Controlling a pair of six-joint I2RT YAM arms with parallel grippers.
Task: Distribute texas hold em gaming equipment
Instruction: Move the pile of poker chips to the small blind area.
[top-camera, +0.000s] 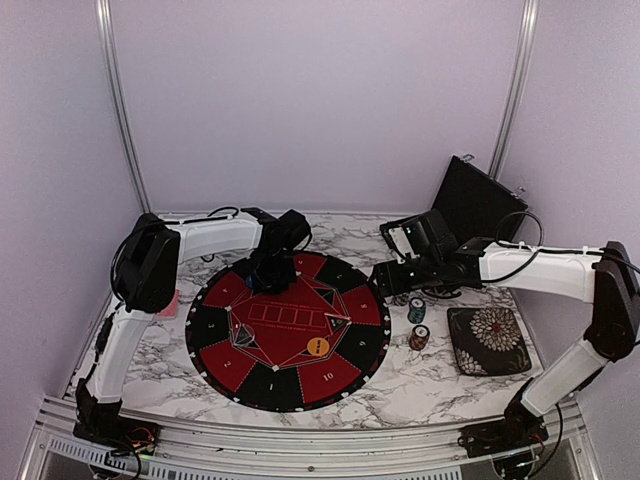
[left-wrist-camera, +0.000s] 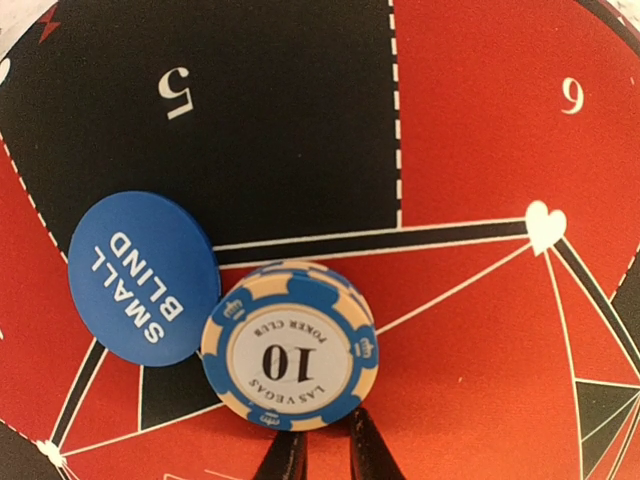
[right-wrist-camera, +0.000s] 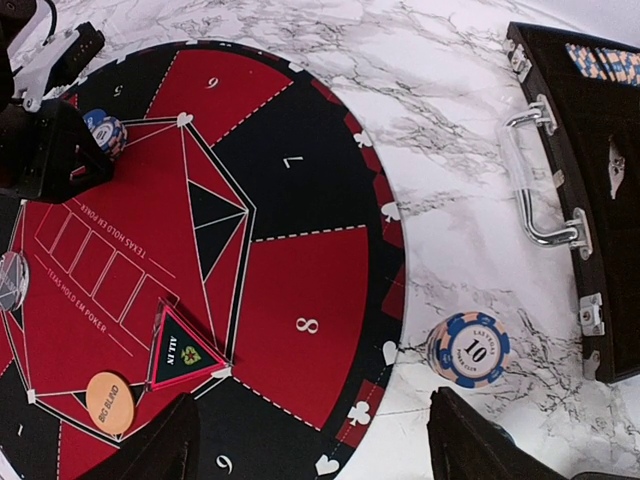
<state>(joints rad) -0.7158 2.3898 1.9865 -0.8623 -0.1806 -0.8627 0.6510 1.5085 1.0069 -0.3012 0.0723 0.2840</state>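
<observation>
Your left gripper (left-wrist-camera: 320, 455) sits with its fingers together, gripping nothing, just behind a blue-and-cream chip stack (left-wrist-camera: 290, 357) resting on the round mat (left-wrist-camera: 480, 150) beside the blue small-blind button (left-wrist-camera: 143, 278), so this placement looks finished. Your right gripper (right-wrist-camera: 310, 440) hangs spread and empty near another chip stack (right-wrist-camera: 469, 349) on the marble; that looks like your next pickup.

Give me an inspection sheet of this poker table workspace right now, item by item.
Surface: marble table with round red-black poker mat.
Job's things: blue chip stack touching blue Small Blind button; orange Big Blind button; chip stacks beside mat.
Clutter: flower-patterned tray; open black case.
Grippers: left gripper shut at blue chip stack; right gripper open, empty.
Cables: black cable on right arm.
Surroundings: plain walls.
</observation>
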